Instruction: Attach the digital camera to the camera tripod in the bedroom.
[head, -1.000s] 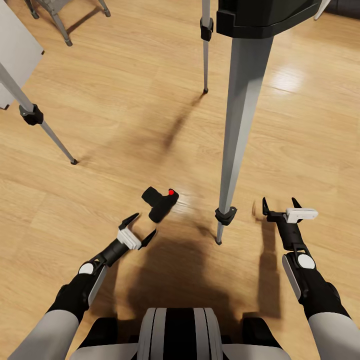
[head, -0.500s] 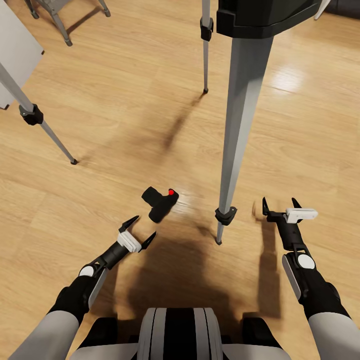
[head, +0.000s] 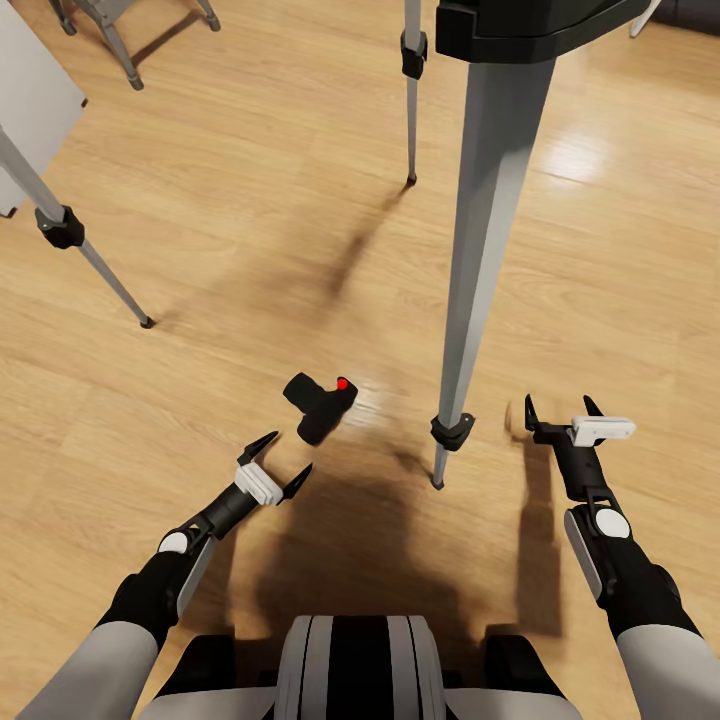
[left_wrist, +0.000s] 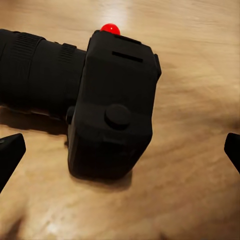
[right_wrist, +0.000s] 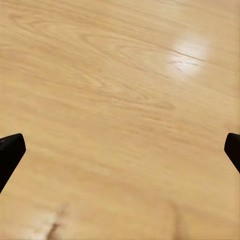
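Observation:
The black digital camera (head: 320, 405) lies on the wood floor, its red button facing up and to the right. In the left wrist view the camera (left_wrist: 95, 102) sits close ahead, between and beyond the fingertips. My left gripper (head: 282, 460) is open, a short way below-left of the camera and not touching it. The camera tripod (head: 480, 260) stands around it: one silver-grey leg comes down just right of the camera, with a black collar near the foot, and the black head (head: 530, 30) is at the top. My right gripper (head: 560, 408) is open over bare floor, right of that leg.
Two more tripod legs reach the floor, one at the far left (head: 95, 262) and one at the back (head: 411, 90). A grey desk corner (head: 35, 100) and chair legs (head: 125, 40) are at the upper left. Light wood floor (right_wrist: 120, 100) surrounds everything.
My left gripper has drawn back slightly toward me, away from the camera. The view has shifted a little. The camera and right arm have not moved.

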